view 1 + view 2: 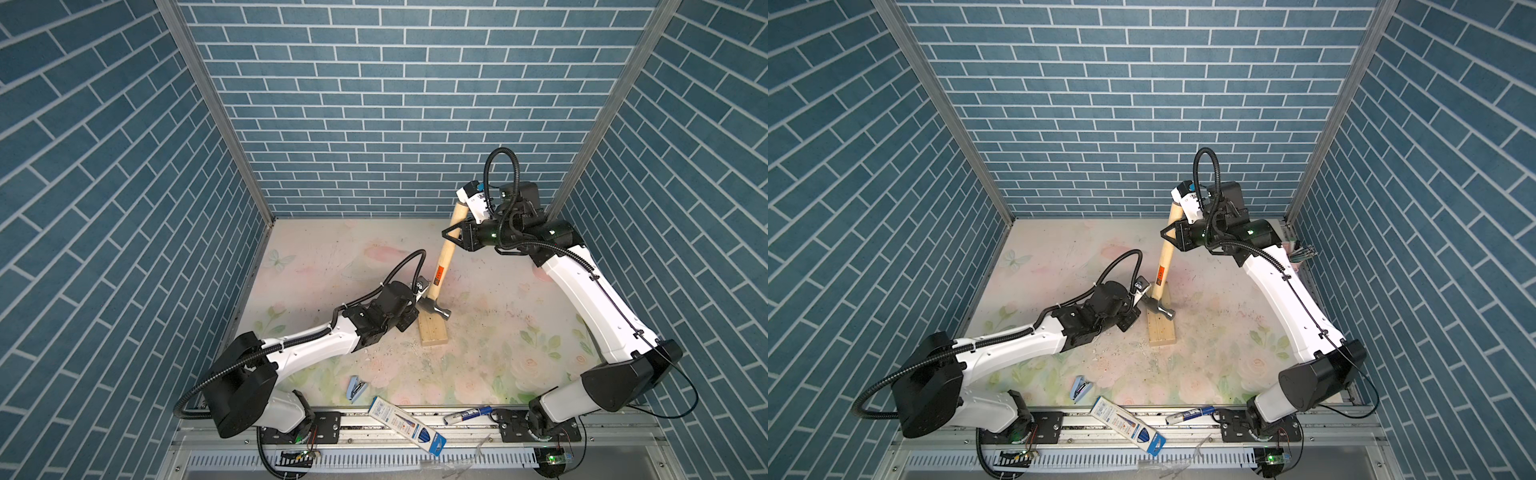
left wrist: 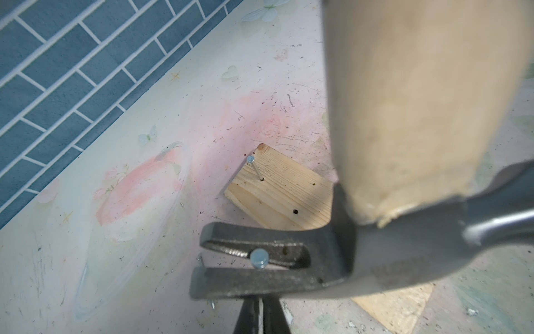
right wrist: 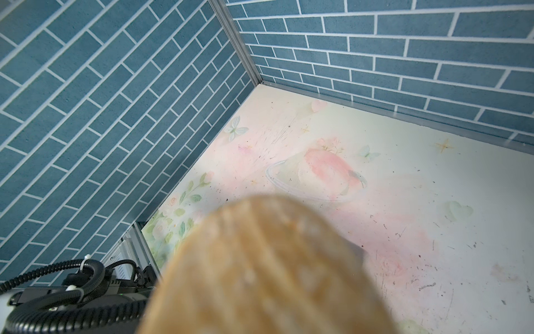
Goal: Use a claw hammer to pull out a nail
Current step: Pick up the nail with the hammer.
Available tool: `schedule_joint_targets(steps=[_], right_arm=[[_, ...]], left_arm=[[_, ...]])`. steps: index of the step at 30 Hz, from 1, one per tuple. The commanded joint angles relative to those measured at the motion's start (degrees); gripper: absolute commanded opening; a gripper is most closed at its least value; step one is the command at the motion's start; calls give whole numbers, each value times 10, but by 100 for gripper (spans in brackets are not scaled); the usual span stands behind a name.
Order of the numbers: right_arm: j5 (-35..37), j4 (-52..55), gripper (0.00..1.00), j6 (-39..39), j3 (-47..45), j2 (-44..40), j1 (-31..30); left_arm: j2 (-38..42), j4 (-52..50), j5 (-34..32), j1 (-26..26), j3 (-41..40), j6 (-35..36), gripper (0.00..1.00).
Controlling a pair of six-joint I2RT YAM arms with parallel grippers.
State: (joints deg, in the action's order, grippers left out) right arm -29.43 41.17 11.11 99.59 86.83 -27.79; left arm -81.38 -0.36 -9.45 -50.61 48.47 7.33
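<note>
The claw hammer (image 1: pixel 443 266) (image 1: pixel 1161 270) stands tilted, its grey head (image 1: pixel 434 309) resting on the far end of a pale wood block (image 1: pixel 434 334) (image 1: pixel 1162 332). My right gripper (image 1: pixel 451 237) (image 1: pixel 1168 235) is shut on the upper handle; that handle's blurred end (image 3: pixel 260 274) fills the right wrist view. In the left wrist view a nail (image 2: pixel 259 258) sits with its head in the forked claw (image 2: pixel 245 277). My left gripper (image 2: pixel 262 306) is just under the claw, beside the block's left edge, shut with only a thin slit and nothing seen in it.
A second nail (image 2: pixel 255 167) stands slanted in the block (image 2: pixel 289 196), and a loose nail (image 2: pixel 200 259) lies by the claw. Wood chips (image 1: pixel 409 347) litter the mat. A blue stapler (image 1: pixel 356 388), a pen box (image 1: pixel 405 424) and a marker (image 1: pixel 467 414) lie near the front rail.
</note>
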Motion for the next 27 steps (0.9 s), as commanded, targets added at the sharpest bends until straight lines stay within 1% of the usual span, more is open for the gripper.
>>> schedule_joint_targets(steps=[1,7,18,27], right_arm=[[-48,-27,0,51,41,-7,-4],[-41,-7,0,43,68,0,-3],[-22,9,0,28,71,-7,2],[-20,8,0,27,72,-14,8]], left_arm=[[6,38,-5,-5,-4,9,13],[2,42,-9,-5,-13,9,17],[8,38,-9,-5,-20,6,18],[9,29,1,-5,-22,-1,19]])
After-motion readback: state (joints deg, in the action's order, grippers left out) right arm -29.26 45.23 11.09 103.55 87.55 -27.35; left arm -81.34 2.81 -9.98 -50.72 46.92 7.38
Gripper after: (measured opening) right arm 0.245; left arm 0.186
